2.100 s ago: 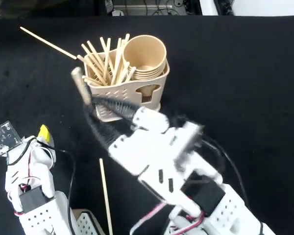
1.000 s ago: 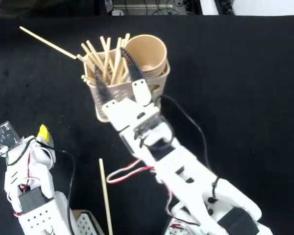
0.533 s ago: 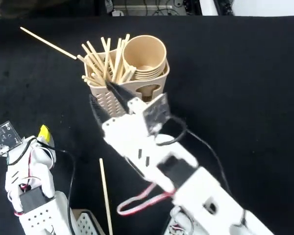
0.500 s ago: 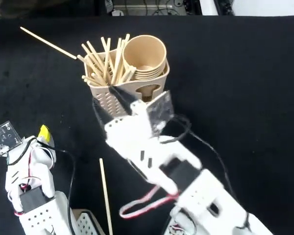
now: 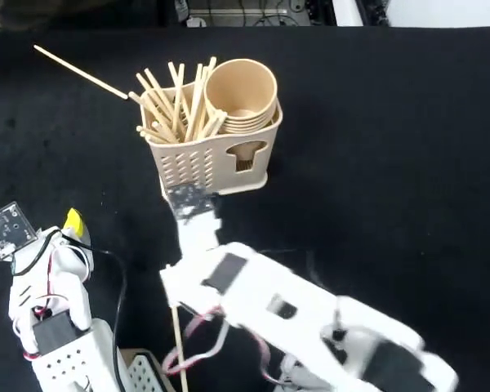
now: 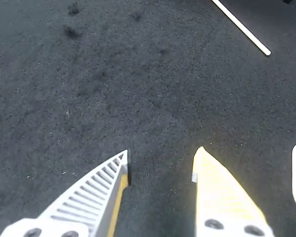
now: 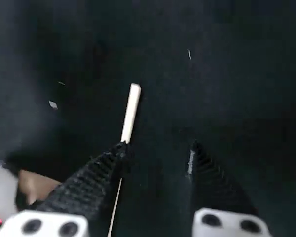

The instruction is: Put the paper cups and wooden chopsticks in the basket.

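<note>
- Your right gripper pointed down at the black table. Its two black fingers were spread wide, with nothing between them.
- A loose chopstick lay flat on the table right there. It ran in under one of the black fingers. You could not tell if that finger touched it.
- From up high, the loose chopstick was near the front of the table, well apart from the basket. The right arm crossed over part of it.
- The basket stood upright near the back of the table.
- The paper cups sat one inside the other in one half of the basket.
- A bunch of wooden chopsticks stood in the other half, just beside the cups, leaning every which way.
- A far chopstick lay slanted on the table outside the basket. One end was close to the bunch. You could not tell if it touched.
- Your left gripper hung over bare table. Its white finger and its yellow finger were spread apart and held nothing.
- A pale stick lay on the table past the left gripper. You could not tell which chopstick it was.
- The left arm was at the front corner, well apart from the basket.
- A small board on the left arm had tiny marks, too small to read.
</note>
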`<action>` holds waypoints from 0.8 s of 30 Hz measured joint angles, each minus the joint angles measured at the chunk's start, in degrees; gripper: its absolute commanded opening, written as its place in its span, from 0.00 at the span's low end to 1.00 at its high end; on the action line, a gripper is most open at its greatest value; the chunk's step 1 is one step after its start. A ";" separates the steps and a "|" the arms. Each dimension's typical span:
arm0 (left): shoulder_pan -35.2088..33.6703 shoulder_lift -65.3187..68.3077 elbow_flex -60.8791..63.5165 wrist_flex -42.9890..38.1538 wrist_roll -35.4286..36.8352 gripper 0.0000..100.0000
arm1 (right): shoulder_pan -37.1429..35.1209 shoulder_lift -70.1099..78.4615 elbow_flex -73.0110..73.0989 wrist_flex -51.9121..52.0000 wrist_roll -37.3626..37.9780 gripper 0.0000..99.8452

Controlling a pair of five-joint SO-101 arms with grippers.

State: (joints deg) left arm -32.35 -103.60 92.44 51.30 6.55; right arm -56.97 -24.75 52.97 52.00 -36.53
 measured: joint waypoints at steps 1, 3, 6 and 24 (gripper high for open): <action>0.00 0.00 0.00 0.00 0.00 0.22 | -0.44 4.31 -1.76 0.00 -1.23 0.20; 0.00 0.00 0.00 0.00 0.00 0.21 | -1.41 12.48 -5.54 0.00 -3.25 0.20; 0.00 0.00 0.00 0.00 0.00 0.21 | -2.37 22.59 -11.25 0.00 -5.54 0.20; 0.00 0.00 0.00 0.00 0.00 0.21 | -4.75 27.08 -17.58 5.10 -8.53 0.20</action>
State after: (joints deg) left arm -32.35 -103.60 92.44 51.30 6.55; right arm -61.71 2.33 35.38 57.10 -45.05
